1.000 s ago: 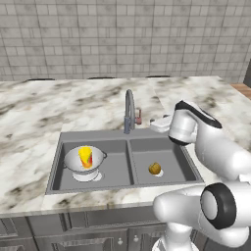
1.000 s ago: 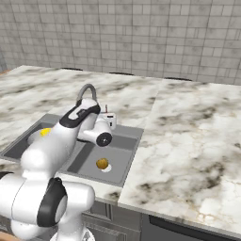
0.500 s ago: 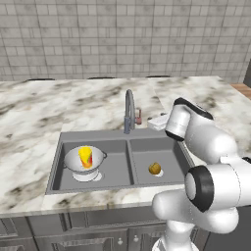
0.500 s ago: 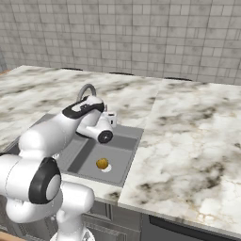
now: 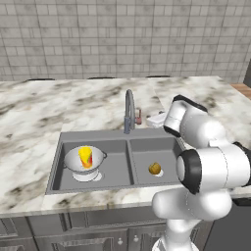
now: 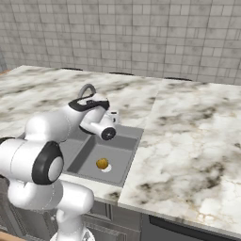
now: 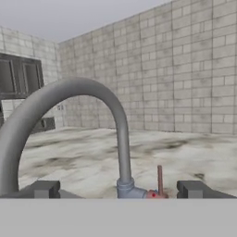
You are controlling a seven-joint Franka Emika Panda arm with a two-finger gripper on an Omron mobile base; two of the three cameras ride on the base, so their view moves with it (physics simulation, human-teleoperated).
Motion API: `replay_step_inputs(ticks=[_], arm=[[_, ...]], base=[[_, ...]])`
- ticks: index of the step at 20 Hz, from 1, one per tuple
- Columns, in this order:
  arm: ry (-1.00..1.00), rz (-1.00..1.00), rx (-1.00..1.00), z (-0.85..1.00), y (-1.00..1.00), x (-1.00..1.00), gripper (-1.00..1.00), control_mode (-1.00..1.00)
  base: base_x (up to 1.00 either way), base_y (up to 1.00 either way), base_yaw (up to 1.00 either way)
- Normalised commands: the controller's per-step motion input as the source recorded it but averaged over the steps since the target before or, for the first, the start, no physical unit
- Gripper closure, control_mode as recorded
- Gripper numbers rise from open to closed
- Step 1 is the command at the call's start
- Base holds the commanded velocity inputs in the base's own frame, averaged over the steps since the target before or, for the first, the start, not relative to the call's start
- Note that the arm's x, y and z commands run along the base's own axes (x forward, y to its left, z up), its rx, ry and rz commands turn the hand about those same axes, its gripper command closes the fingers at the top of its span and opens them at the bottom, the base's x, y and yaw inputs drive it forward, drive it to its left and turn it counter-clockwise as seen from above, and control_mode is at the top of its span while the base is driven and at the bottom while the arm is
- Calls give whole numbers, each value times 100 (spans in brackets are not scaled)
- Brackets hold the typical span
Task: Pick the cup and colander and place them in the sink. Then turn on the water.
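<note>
Two task items sit together in the left basin of the grey sink [image 5: 59, 162]: the small yellow cup [image 5: 86, 156], a red-orange patch on its side, stands upright inside the white colander [image 5: 84, 164], which rests on the basin floor on its ring base, one small handle showing at its right rim. A divider separates them from the right basin, where a yellowish-brown ball [image 5: 155, 168] lies near the drain; the right base view shows the same ball [image 6: 102, 164] against the basin floor. The tall arched faucet [image 5: 129, 111] rises from the middle of the sink's back edge. Just beside its base stands a thin reddish lever [image 5: 139, 116], upright. The hand [image 7: 118, 189] hovers at the back of the right basin, its two dark fingertips [image 7: 44, 189] spread wide apart and holding nothing. In the hand view, the faucet's stem [image 7: 123, 152] and the lever [image 7: 159, 180] stand between the fingertips, beyond them. The white arm bends in from the lower right of the left base view, its wrist above the sink's back right corner. Marbled worktop [image 5: 34, 117] surrounds the sink, backed by a grey tiled wall [image 5: 122, 39].
</note>
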Motion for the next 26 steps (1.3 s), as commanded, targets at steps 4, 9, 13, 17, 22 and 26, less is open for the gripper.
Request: replay_step_inputs(ticks=[4,9,13,17,22,26], arm=[[0,0,0,-26,0,26,-100,-100],[0,0,0,-13,0,26,-100,-100],[0,0,0,-11,0,23,-100,-100],[0,0,0,-14,0,20,-100,-100],[0,1,0,-7,0,9,-100,-100],[0,3,0,0,0,6,-100,-100]], base=[[0,0,0],[0,0,0],[0,0,0],[0,0,0],[0,0,0],[0,0,0]])
